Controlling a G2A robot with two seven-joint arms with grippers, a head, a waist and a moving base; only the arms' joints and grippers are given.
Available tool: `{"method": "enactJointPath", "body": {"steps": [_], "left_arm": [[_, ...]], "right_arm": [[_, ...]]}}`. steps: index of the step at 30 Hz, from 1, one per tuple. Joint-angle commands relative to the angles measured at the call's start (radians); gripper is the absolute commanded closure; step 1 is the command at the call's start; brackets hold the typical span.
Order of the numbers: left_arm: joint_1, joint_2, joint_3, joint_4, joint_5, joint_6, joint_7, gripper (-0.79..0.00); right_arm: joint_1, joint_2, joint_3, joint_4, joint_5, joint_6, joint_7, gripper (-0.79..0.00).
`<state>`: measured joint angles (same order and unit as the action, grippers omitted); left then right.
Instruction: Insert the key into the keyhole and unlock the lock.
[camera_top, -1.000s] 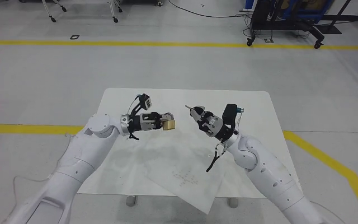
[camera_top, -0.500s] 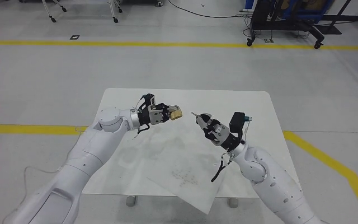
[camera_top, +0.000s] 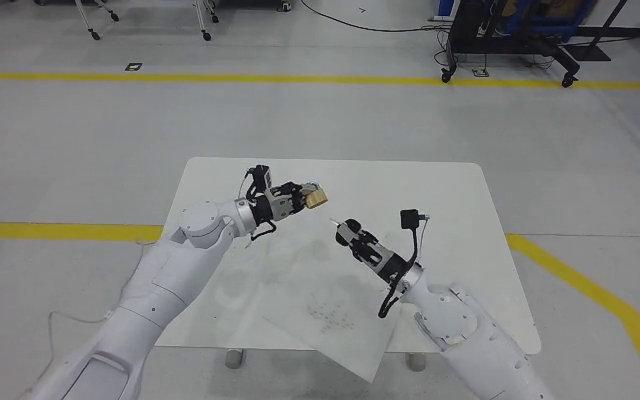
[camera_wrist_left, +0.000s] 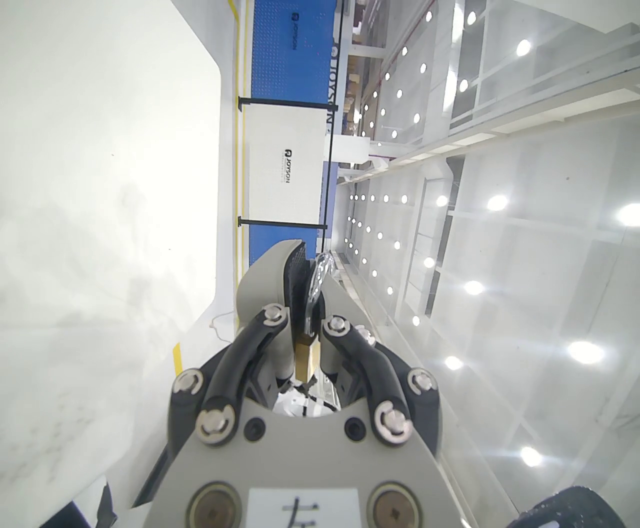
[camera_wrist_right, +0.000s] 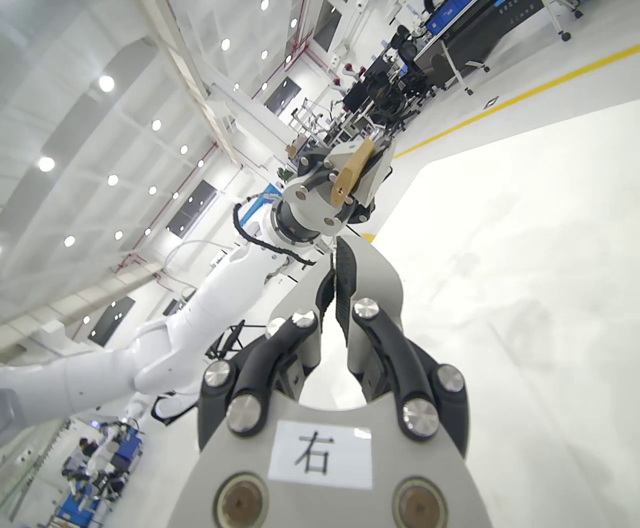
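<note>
A brass padlock (camera_top: 315, 197) hangs above the table's middle back, and my left gripper (camera_top: 303, 199) is shut on it. In the left wrist view its brass body (camera_wrist_left: 306, 358) and silver shackle (camera_wrist_left: 318, 277) sit between the pads. My right gripper (camera_top: 348, 231) is a short way to the right of the padlock and nearer the front. It is shut on a thin silver key (camera_top: 352, 223) that points toward the padlock. The right wrist view has the key's blade (camera_wrist_right: 332, 251) edge-on between the fingers. Beyond it, the padlock's keyhole end (camera_wrist_right: 341, 187) faces this gripper (camera_wrist_right: 335, 247) with a gap between them.
The white table (camera_top: 440, 190) has rounded corners. A pale sheet (camera_top: 330, 310) lies across its middle and hangs over the front edge. Both grippers are held above the tabletop. Yellow floor lines and a dark cart (camera_top: 510, 40) lie beyond the table.
My left gripper carried the padlock toward the table's back. The right gripper with the key drew left and toward the front, its tip now aimed at the padlock.
</note>
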<state>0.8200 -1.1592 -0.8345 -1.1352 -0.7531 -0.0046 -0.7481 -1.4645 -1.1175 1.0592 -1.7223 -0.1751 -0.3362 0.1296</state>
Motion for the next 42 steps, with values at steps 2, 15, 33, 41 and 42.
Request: {"method": "enactJointPath", "body": {"steps": [2, 15, 33, 41, 42], "left_arm": [[0.013, 0.001, -0.007, -0.022, 0.021, 0.016, 0.049, 0.0], [0.057, -0.01, -0.039, -0.06, -0.055, -0.046, 0.047, 0.0], [0.104, -0.038, -0.056, -0.109, 0.062, -0.228, 0.121, 0.0], [0.132, -0.039, -0.081, -0.145, 0.135, -0.247, 0.154, 0.0], [0.136, -0.039, -0.084, -0.152, 0.139, -0.245, 0.156, 0.0]], "right_arm": [[-0.026, 0.0, 0.002, -0.03, 0.003, 0.014, -0.011, 0.0], [-0.021, -0.02, -0.032, -0.048, -0.022, -0.016, -0.165, 0.0], [0.036, -0.111, -0.195, 0.065, -0.044, -0.058, -0.492, 0.0], [0.039, -0.131, -0.196, 0.088, -0.019, -0.068, -0.517, 0.0], [0.04, -0.134, -0.194, 0.091, -0.012, -0.063, -0.514, 0.0]]}}
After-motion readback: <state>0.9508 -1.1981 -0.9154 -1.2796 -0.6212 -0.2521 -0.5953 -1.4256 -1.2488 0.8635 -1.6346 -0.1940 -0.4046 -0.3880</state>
